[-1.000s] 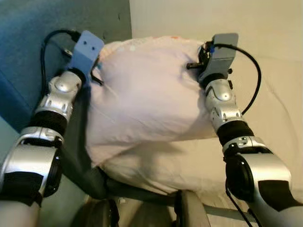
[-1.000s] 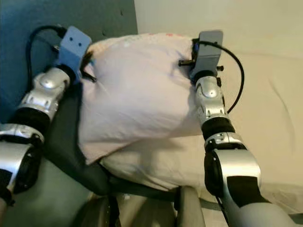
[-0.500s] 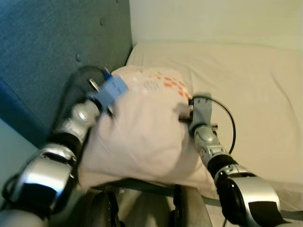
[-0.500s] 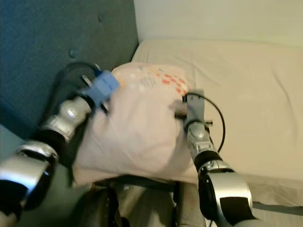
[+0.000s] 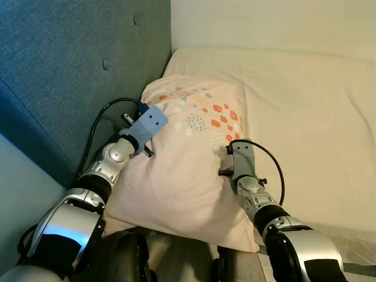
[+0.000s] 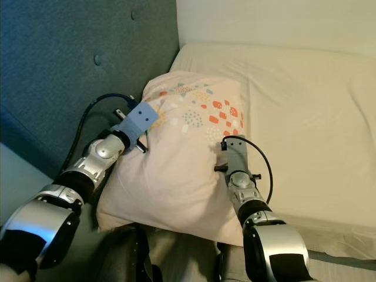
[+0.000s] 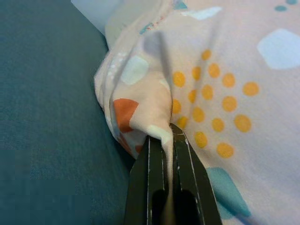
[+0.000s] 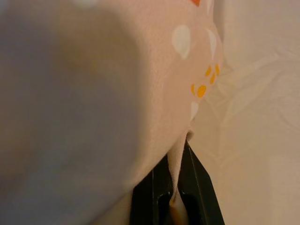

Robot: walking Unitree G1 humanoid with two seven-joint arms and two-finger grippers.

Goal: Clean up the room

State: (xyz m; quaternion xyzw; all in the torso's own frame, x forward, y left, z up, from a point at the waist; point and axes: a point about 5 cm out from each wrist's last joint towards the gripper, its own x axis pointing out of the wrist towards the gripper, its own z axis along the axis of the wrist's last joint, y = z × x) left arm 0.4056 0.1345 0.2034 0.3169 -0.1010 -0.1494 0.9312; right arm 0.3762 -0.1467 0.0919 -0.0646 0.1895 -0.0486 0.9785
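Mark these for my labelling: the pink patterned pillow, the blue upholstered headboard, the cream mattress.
pink patterned pillow (image 5: 188, 170), left eye view, plain middle of its top face
blue upholstered headboard (image 5: 64, 64), left eye view, fabric panel
cream mattress (image 6: 317, 111), right eye view, bare sheet

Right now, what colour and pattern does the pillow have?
The pillow is pale pink, printed with orange, yellow, white and teal spots. The left wrist view shows it best.
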